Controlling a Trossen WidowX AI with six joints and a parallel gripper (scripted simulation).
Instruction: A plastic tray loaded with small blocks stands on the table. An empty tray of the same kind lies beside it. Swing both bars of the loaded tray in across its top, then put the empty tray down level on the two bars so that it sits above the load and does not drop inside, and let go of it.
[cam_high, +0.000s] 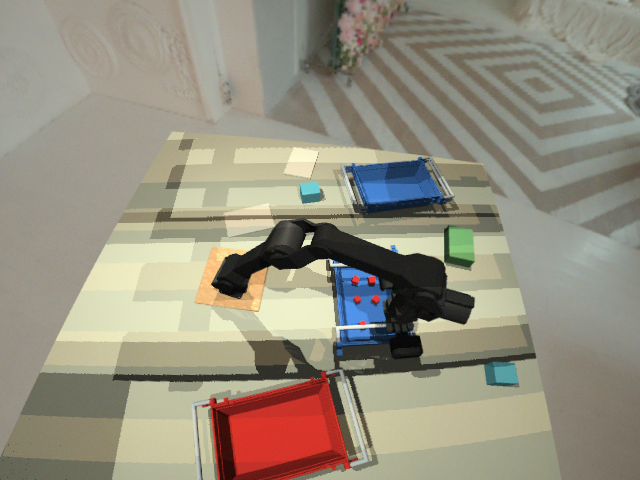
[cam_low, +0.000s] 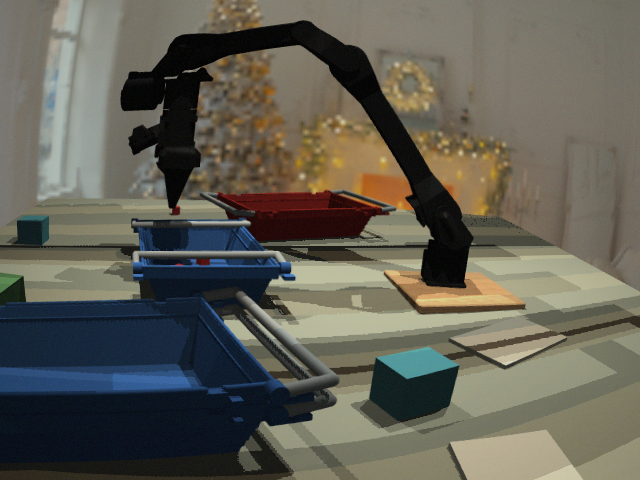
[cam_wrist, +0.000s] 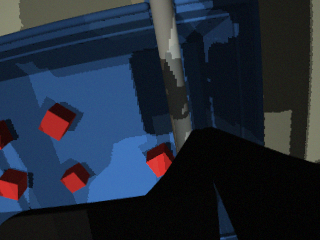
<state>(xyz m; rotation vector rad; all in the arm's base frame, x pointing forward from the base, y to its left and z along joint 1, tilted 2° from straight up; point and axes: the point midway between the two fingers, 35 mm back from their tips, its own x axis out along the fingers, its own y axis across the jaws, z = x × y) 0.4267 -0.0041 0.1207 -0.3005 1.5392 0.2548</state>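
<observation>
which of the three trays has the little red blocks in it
The blue tray under the gripper, mid-table, holds the small red blocks. The other blue tray and the red tray hold nothing.

Both bars (cam_low: 206, 254) lie across the loaded tray (cam_low: 206, 276), blocks (cam_high: 375, 299) inside.

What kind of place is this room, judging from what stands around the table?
Probably a home living room dressed for a holiday. Behind the table stand a lit Christmas tree, a wreath on the wall and a glowing garland. The top view shows a striped floor and pink flowers.
</observation>
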